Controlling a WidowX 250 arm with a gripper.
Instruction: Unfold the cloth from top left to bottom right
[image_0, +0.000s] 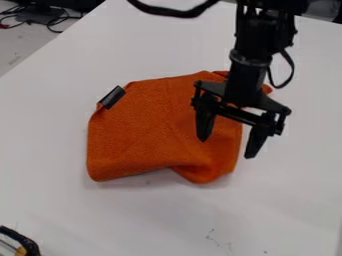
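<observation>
Beneath the fingers (204, 126) and out to every side of them, one bench (294, 200), white and broad. Directly above the fingers in the view, one black arm (247, 77), the only one and therefore also the nearer one. Under the fingers, but mostly to their left in the view, one orange cloth (143, 130), lying partly folded on the bench, with long axis roughly from left to right, rising a little toward the right. Of two fingers, one over the cloth and one past its right edge. Between them, a wide gap, with nothing held; whether touching the cloth or only above it, not possible to tell. Well to the left of the fingers and higher in the view, at the cloth's upper left corner, one small dark tag (111, 97).

For the coming move, by judgement, most important: the direction from the fingers to this tagged corner. If starting the unfolding there, necessary to go across the cloth toward the upper left, pinch only the loose layer, then draw toward the lower right. With two layers pinched together, possible to drag everything instead.
</observation>
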